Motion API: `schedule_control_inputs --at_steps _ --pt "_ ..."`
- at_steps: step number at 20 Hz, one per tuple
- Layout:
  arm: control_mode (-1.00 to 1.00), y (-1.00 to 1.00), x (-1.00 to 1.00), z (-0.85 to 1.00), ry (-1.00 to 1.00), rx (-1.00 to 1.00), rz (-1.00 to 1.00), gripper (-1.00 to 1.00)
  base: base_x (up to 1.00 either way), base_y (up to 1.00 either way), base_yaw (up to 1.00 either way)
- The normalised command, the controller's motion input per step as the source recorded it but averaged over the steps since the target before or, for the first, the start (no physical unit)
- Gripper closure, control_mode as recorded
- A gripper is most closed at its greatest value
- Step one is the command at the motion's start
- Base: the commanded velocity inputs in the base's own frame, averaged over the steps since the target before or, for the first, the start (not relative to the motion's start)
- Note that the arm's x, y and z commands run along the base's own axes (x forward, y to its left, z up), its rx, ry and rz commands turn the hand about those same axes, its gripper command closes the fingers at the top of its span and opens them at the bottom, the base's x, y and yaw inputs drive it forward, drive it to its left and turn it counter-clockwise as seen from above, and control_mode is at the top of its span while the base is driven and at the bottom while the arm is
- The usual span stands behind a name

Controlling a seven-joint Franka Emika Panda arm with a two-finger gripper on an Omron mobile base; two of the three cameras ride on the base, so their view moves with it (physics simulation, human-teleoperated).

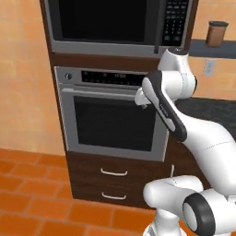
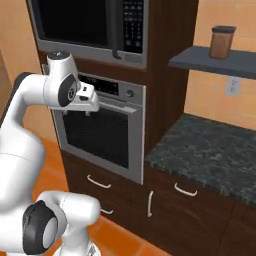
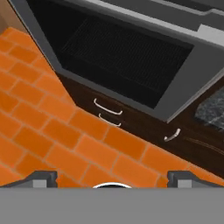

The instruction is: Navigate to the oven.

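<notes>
The built-in stainless steel wall oven with dark glass door window [image 1: 113, 119] sat directly ahead of the base, set in a dark brown wood cabinet column [image 1: 55, 60], below the steel-framed microwave with black window and side keypad [image 1: 115, 23]. Its long horizontal bar handle [image 1: 99, 91] ran across the top of the door, under the black control strip [image 1: 110, 75] with a round knob [image 1: 68, 76] at its left end. In the right base view the oven [image 2: 102, 132] stood left of a dark speckled granite counter [image 2: 210, 152].

The white arm's two-finger gripper [image 3: 112, 177] was held folded in front of the oven, near handle height, gripping nothing. In the hand view the two finger tips sat far apart at the bottom corners, so the pincer read as spread wide. That view looked down over the oven door [image 3: 127, 52], two small drawers with curved silver pulls [image 3: 107, 107] and the orange tiled floor [image 3: 43, 131].

Judged step: final approach, task looked nearly done since the oven filled the middle of the left base view. Next move probably called for only a short forward creep or small squaring-up, stopping before the arm touched the handle.
</notes>
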Motion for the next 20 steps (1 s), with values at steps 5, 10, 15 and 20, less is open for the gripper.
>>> schedule_control_inputs --at_steps 5,10,15,20 --pt "1.00 0.00 0.00 0.00 0.00 0.00 0.00 -1.00 0.39 0.83 -0.59" --pt "1.00 0.00 0.00 0.00 0.00 0.00 0.00 -1.00 0.47 0.68 -0.55" --pt "1.00 0.00 0.00 0.00 0.00 0.00 0.00 -1.00 0.67 0.64 -0.49" --pt "1.00 0.00 0.00 0.00 0.00 0.00 0.00 -1.00 0.04 0.56 -0.19"
